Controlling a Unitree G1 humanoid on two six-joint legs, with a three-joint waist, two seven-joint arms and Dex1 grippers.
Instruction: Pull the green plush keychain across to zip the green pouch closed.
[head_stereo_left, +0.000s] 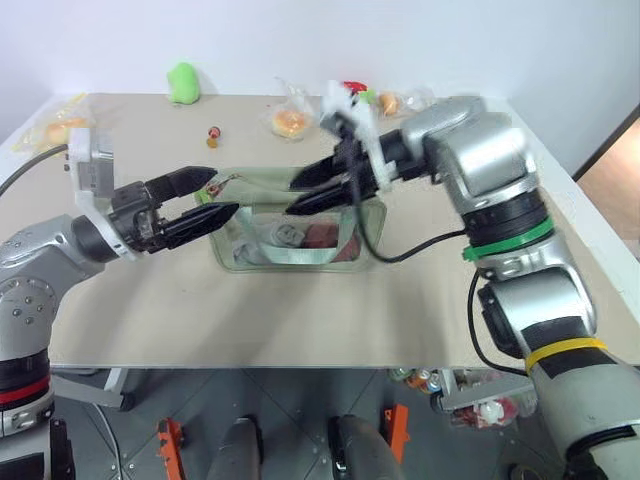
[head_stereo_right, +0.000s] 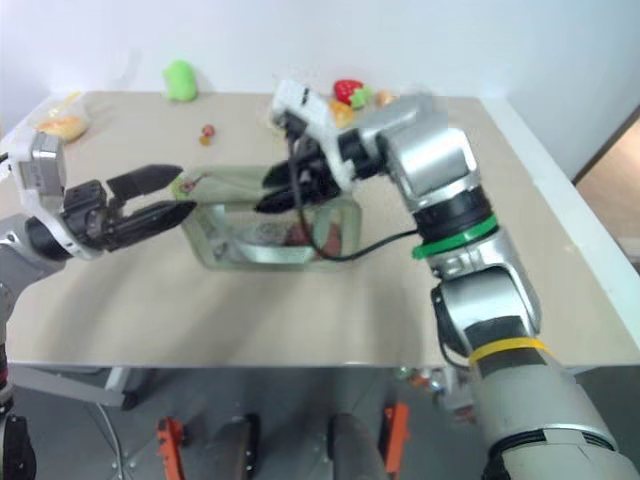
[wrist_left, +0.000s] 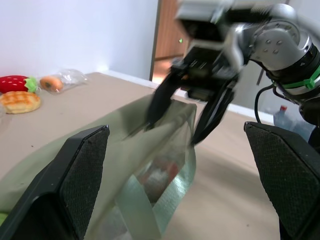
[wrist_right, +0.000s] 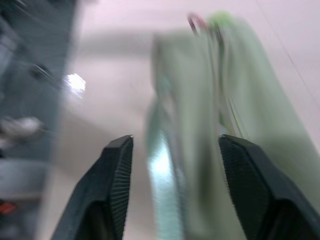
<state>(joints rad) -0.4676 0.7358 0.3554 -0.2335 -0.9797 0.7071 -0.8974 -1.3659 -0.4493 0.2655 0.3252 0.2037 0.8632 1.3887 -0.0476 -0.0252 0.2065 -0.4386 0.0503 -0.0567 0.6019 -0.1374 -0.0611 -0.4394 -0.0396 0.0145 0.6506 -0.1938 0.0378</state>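
While both end effectors gape empty over the pouch (head_stereo_left: 290, 235), left end effector (head_stereo_left: 212, 195) beside keychain (head_stereo_right: 181, 186), right end effector (head_stereo_left: 310, 192) mid-pouch, pink link (wrist_right: 196, 21) clear from right wrist.

You will find no readable text, label, brand, number or sign in any view. The green pouch (head_stereo_left: 290, 232) carries no legible print on its fabric or its clear side windows. The wrapped items at the back of the table (head_stereo_left: 300, 320) show no lettering that can be made out. The bottles under the table edge (head_stereo_left: 425, 380) have coloured labels, but the print on them is too small to read.
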